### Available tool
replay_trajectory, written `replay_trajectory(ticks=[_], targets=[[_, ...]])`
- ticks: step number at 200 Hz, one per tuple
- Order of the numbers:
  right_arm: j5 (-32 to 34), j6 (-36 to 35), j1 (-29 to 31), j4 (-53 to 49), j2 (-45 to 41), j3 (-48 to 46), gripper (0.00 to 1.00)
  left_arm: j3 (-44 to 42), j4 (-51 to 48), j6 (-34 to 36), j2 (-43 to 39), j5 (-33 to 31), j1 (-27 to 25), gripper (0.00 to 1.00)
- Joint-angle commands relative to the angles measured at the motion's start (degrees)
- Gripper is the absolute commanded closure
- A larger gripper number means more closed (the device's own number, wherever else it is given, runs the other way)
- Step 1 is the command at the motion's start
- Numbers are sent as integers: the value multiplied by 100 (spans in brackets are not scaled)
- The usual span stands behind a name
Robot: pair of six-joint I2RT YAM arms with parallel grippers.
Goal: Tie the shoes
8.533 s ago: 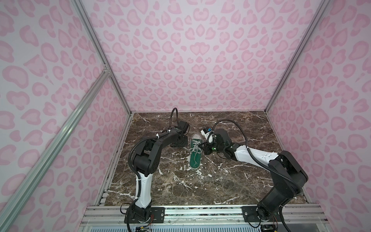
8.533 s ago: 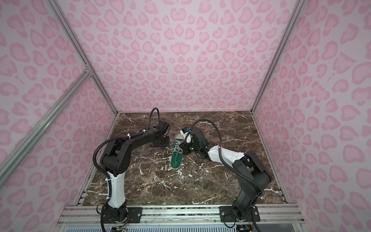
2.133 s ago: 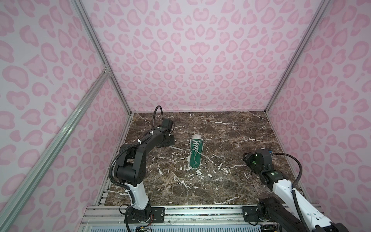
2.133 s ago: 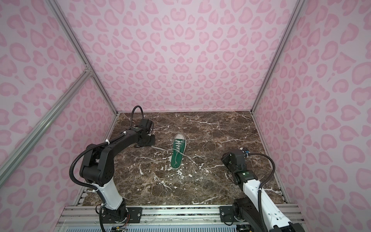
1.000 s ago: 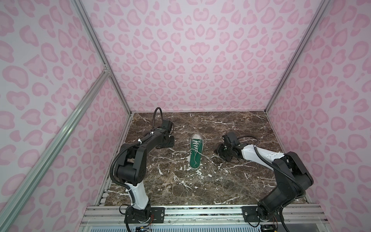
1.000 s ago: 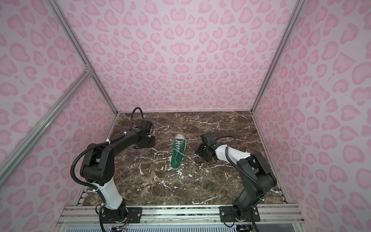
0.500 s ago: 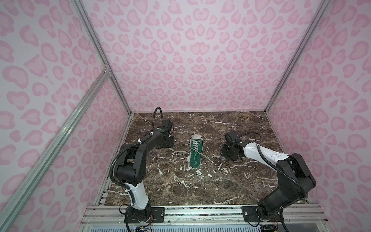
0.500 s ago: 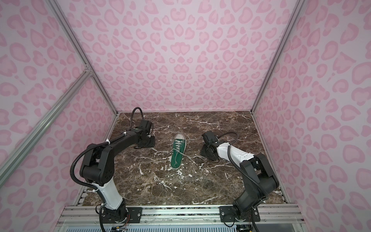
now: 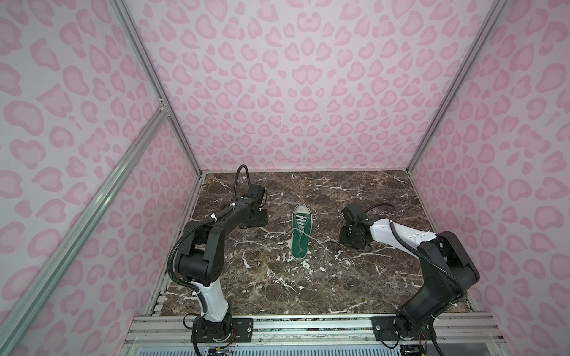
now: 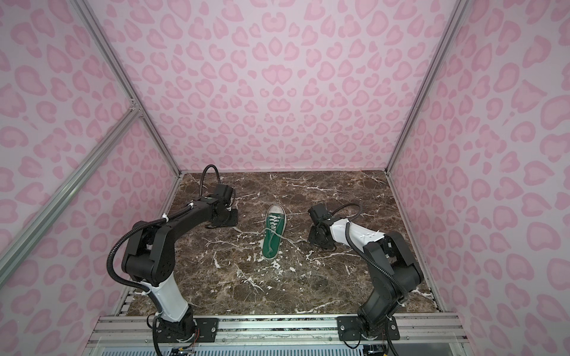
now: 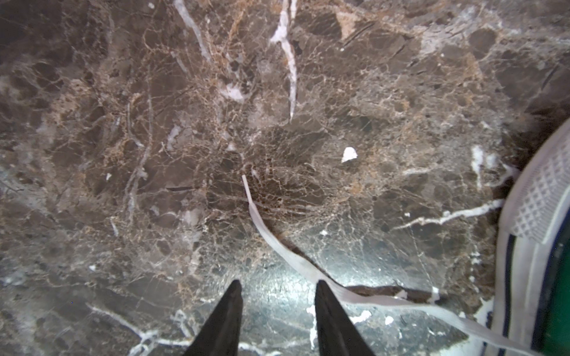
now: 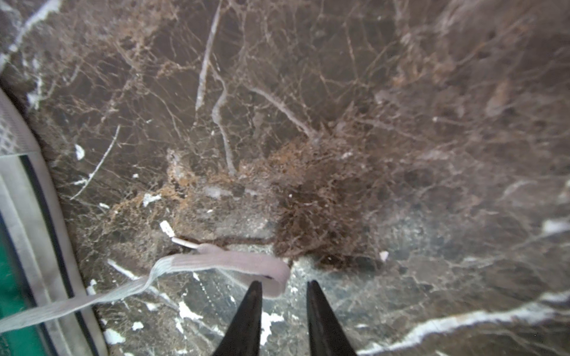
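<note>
The shoes are one green sneaker (image 9: pixel 301 231) (image 10: pixel 274 235) with a white toe cap, lying mid-floor with its toe towards the back wall. Its white laces trail out to both sides. My left gripper (image 9: pixel 258 222) (image 11: pixel 277 283) hangs low to the left of the sneaker (image 11: pixel 549 246), open. The left lace (image 11: pixel 277 243) runs along the floor past one fingertip (image 11: pixel 320 286). My right gripper (image 9: pixel 341 242) (image 12: pixel 283 283) is low to the right of the sneaker (image 12: pixel 18 185). It is narrowly open, and the folded-back end of the right lace (image 12: pixel 216 257) touches one fingertip (image 12: pixel 255 289).
The floor is brown marble (image 9: pixel 308 277) with white veins that look like lace. Pink patterned walls close three sides, and an aluminium rail (image 9: pixel 308 326) with both arm bases runs along the front. A diagonal metal bar (image 9: pixel 92 212) crosses the left wall.
My right arm has swung in from the front right to beside the sneaker and dropped low, and its jaws have widened. The left arm has moved left and up a little, and the sneaker has stayed still.
</note>
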Motion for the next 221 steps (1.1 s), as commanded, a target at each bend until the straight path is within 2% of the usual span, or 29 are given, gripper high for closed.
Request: replay_trajectory(ticks=[1,22,55,121,160,221], targets=[[5,-100,18,-77,114,18,73,-29,34,-36,-68,-28,3,58],[14,-126,33,-34,151,5,79,-51,37,-36,-78,-30,-2,58],[76,-186,56,-91,66,61,92,-65,29,-17,-104,-62,-1,58],[180,-358,146,-550,-596,477,97,-174,45,-45,-312,26,33,58],[250,-625,487,-965,-593,1575,97,-355,90,-127,-534,118,33,58],[-6,-916,998,-1359,687,3829,97,-884,282,-280,-876,336,36,58]])
